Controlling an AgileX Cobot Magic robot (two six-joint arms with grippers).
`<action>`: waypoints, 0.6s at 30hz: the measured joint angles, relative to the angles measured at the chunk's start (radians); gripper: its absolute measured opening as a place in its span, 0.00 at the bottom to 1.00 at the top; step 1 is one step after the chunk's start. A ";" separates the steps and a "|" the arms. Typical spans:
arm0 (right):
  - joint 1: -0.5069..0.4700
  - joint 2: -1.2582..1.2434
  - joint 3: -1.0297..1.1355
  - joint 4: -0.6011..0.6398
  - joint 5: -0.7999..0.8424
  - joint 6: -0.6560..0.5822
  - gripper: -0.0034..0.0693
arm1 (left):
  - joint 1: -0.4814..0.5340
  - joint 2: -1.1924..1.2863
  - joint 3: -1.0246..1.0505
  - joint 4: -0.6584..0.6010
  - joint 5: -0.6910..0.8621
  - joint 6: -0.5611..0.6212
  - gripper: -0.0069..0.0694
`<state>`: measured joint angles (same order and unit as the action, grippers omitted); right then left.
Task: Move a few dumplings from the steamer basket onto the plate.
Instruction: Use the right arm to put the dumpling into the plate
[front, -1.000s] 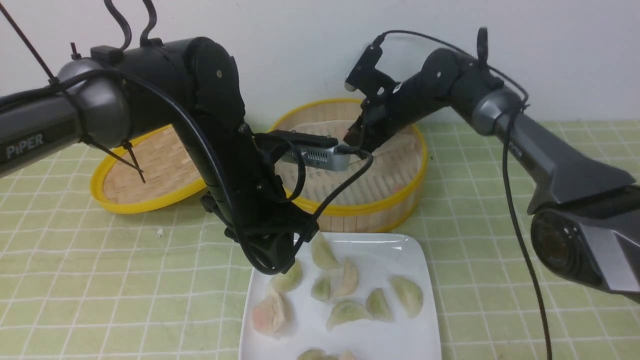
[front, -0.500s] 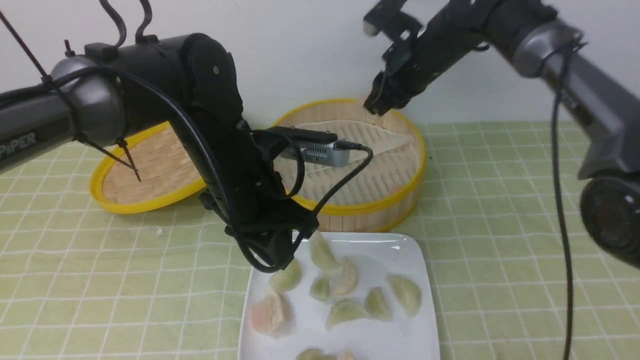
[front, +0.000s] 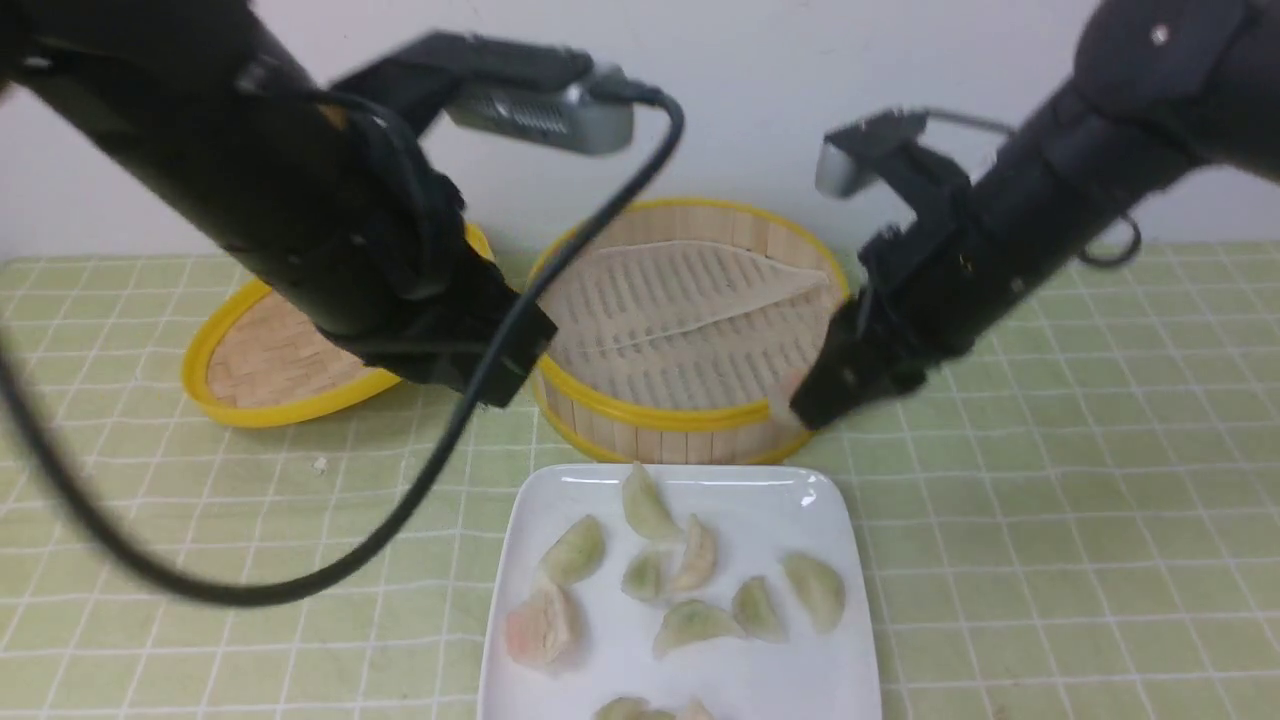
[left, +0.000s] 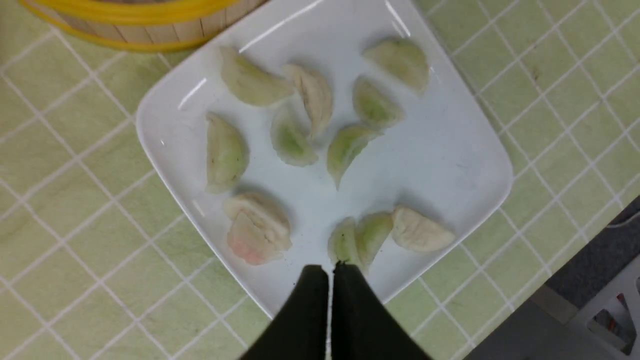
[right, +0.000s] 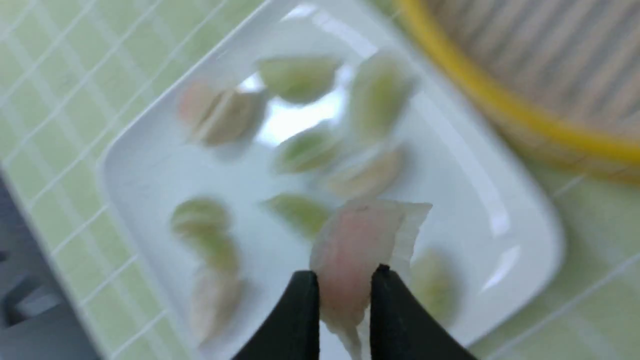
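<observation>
The green-checked desk (front: 1050, 520) carries the steamer basket (front: 690, 415), and the white plate (front: 780, 680) sits just in front of it. Pinkish dumplings (front: 540, 625) lie on the plate among green ones. The left fingers (left: 320, 280) are pressed together, empty, raised above the desk. The right fingers (right: 306, 290) pinch one pink dumpling (right: 355, 240) in the air beside the basket's front rim.
</observation>
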<state>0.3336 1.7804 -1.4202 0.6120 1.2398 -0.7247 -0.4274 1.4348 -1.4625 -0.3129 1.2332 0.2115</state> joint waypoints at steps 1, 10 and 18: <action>0.016 -0.013 0.048 0.003 -0.003 -0.002 0.20 | 0.000 -0.030 0.000 0.001 0.000 0.001 0.08; 0.175 -0.016 0.300 -0.023 -0.160 0.042 0.23 | 0.000 -0.170 0.000 0.002 0.019 0.001 0.08; 0.197 -0.012 0.306 -0.048 -0.224 0.160 0.60 | 0.000 -0.203 0.000 0.002 0.020 0.001 0.08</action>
<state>0.5302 1.7688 -1.1141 0.5641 1.0156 -0.5649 -0.4274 1.2313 -1.4625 -0.3105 1.2528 0.2122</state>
